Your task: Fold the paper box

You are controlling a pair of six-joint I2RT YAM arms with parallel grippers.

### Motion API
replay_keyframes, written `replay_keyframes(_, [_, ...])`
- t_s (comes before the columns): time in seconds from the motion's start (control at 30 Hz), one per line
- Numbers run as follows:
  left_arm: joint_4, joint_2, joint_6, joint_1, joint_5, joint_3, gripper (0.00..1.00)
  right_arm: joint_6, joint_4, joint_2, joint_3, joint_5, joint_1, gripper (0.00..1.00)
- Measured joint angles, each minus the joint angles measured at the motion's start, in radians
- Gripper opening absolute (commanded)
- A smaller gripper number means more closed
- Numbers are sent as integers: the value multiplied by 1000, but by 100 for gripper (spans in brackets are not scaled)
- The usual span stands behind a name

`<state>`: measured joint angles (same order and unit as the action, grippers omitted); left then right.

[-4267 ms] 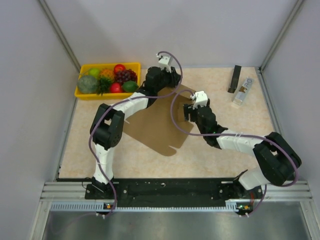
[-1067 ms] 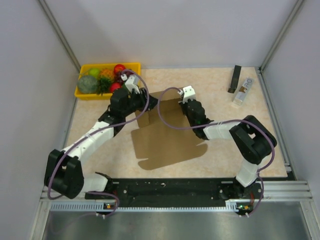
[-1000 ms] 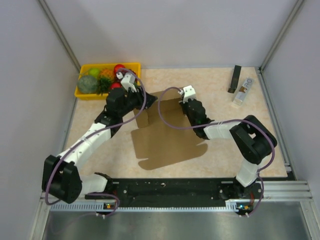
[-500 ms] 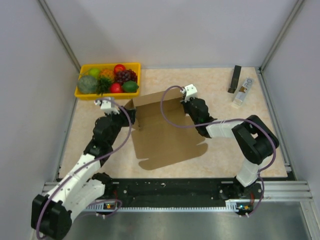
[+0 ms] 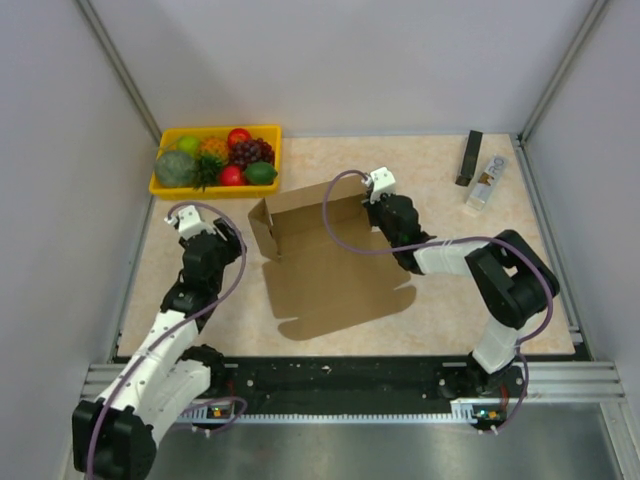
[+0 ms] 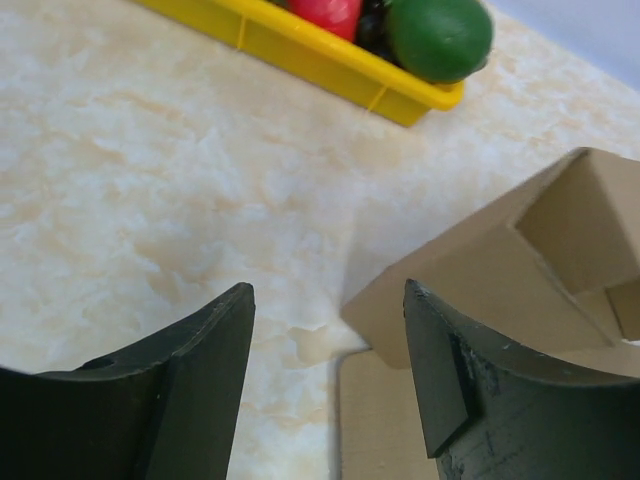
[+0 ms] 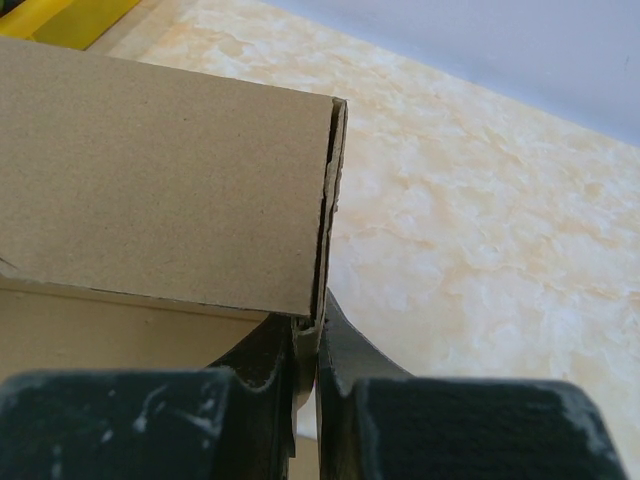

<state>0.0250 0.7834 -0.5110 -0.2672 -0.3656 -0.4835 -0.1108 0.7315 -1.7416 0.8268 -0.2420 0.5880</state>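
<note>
The paper box [image 5: 335, 280] is a brown cardboard sheet lying flat mid-table, with its far wall [image 5: 315, 203] and left end flap [image 5: 262, 228] standing up. My right gripper [image 5: 379, 207] is shut on the right end of that wall; the right wrist view shows the cardboard edge [image 7: 322, 230] pinched between the fingers of that gripper [image 7: 318, 322]. My left gripper [image 5: 230, 238] hovers left of the box, apart from it. In the left wrist view this gripper [image 6: 328, 290] is open with nothing between its fingers, and the box's corner [image 6: 450, 290] lies beyond them.
A yellow tray [image 5: 163, 188] of fruit sits at the far left, its rim [image 6: 330, 72] also in the left wrist view. A black bar [image 5: 469, 158] and a small pale box [image 5: 485, 183] lie at the far right. Grey walls close in the table.
My left gripper has let go of the box's left flap, opened, and drawn back toward the near left. The right gripper keeps its hold; the wall and flap stay upright.
</note>
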Motion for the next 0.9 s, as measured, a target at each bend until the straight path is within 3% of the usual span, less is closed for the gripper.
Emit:
replay_keyframes(0.13, [-34, 119, 1, 73, 76, -2, 59, 0, -1, 0, 1, 14, -3, 0])
replay_keyframes(0.3, [-178, 328, 64, 82, 230, -8, 52, 0, -12, 0, 7, 31, -6, 0])
replay_keyframes(0.63, [-369, 368, 197, 82, 480, -8, 52, 3, -15, 2, 8, 69, -15, 0])
replay_keyframes(0.9, [-431, 394, 235, 46, 499, 5, 50, 10, -22, 5, 8, 80, -20, 0])
